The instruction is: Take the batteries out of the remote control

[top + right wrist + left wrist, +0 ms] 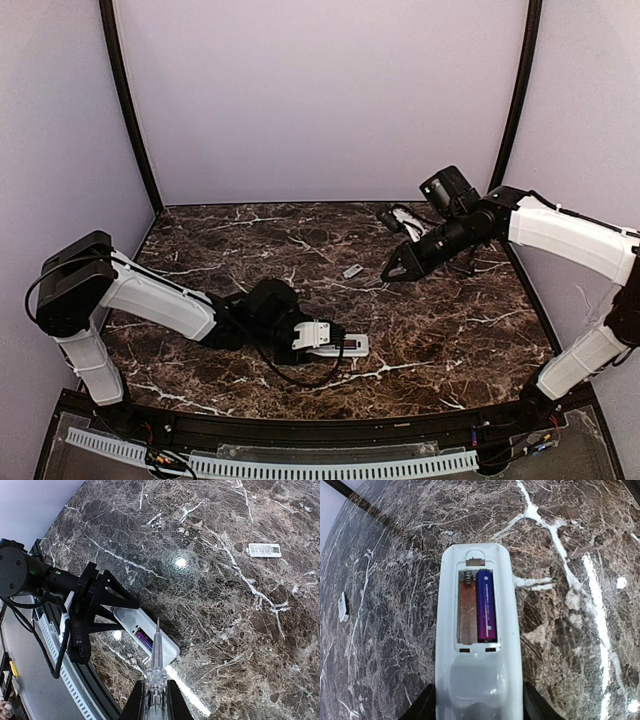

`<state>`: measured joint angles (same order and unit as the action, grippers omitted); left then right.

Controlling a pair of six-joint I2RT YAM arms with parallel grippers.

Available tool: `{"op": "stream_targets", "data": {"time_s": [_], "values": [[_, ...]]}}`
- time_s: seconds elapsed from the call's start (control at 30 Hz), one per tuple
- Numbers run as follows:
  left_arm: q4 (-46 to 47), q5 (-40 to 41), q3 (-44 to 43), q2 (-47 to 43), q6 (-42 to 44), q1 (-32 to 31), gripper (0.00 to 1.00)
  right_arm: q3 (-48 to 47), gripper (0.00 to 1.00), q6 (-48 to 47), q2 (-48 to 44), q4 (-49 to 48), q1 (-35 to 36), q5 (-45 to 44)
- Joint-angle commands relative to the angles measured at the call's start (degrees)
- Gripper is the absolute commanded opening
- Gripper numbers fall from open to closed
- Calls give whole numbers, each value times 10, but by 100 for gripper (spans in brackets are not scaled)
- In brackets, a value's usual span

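Left hand (316, 338) clamped on the remote control (480, 680), back up on the worktop (450, 330); one battery (486, 605) sits ahead of its fingers. Right hand (393, 268), closed on a clear pick (156, 645), hovers well apart. Risk: a glancing pick could flick the battery away. Only the left wrist view shows the neighbouring slot bare

Near end of the remote control (479, 680), beyond left-wrist view's lower edge
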<state>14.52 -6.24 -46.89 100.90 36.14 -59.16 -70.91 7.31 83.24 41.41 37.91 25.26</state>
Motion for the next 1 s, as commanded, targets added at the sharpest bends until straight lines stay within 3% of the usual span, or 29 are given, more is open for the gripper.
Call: {"op": "stream_targets", "data": {"time_s": [0.0,0.53,0.97], "values": [[-6,23,-9,-34,49,-3,0,-14,0,-24,-16,8,-2,4],[43,80,10,-71,136,-3,0,-25,0,-85,-43,22,18,38],[124,100,75,-113,195,-7,0,-61,0,-137,-2,92,114,-62]]}}
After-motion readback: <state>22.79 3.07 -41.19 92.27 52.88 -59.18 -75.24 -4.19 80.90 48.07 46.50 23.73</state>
